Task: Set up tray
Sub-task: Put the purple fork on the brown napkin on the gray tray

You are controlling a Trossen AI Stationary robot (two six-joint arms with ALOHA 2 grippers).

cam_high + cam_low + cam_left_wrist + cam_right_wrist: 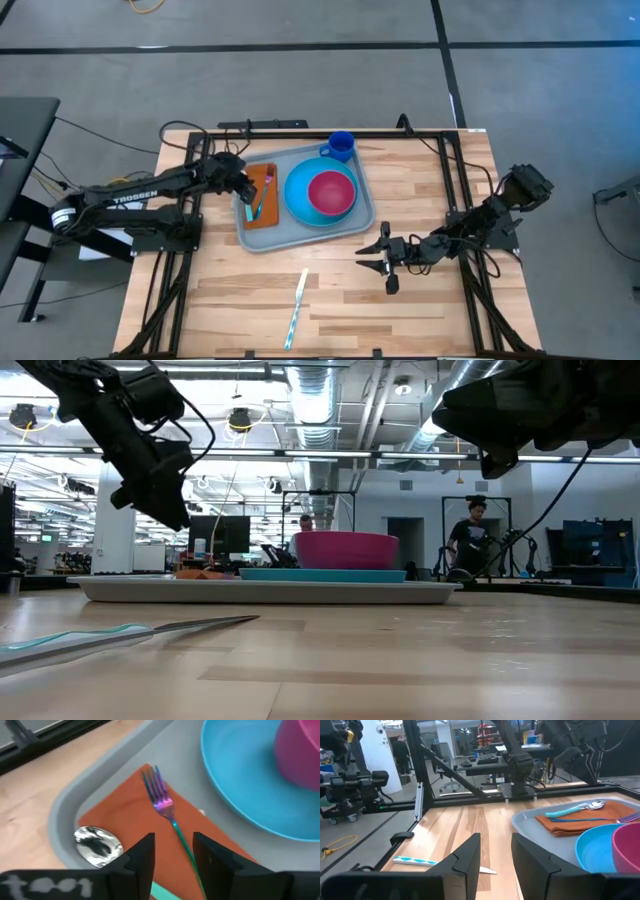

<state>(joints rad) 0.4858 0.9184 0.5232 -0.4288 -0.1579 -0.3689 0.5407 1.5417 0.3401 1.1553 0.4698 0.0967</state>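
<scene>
The bench (400,290) carried the tray (262,240) between the two tools. The left tool (172,857) hovered over the tray's napkin (130,822), fingers spread and empty, above a fork (162,802) and a spoon (97,842) whose handle its fingers partly hid. The right tool (378,256), also spread, sat just beside the tray's near corner. A knife (297,305) lay apart on the bench.

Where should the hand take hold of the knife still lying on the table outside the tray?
Probably at the light blue handle, from straight above. The knife lies flat on the bare wood in front of the tray, nothing beside it, so fingers can straddle its narrow width. The right hand, open and nearest, seems best placed; the left hand hovers over the napkin.
</scene>
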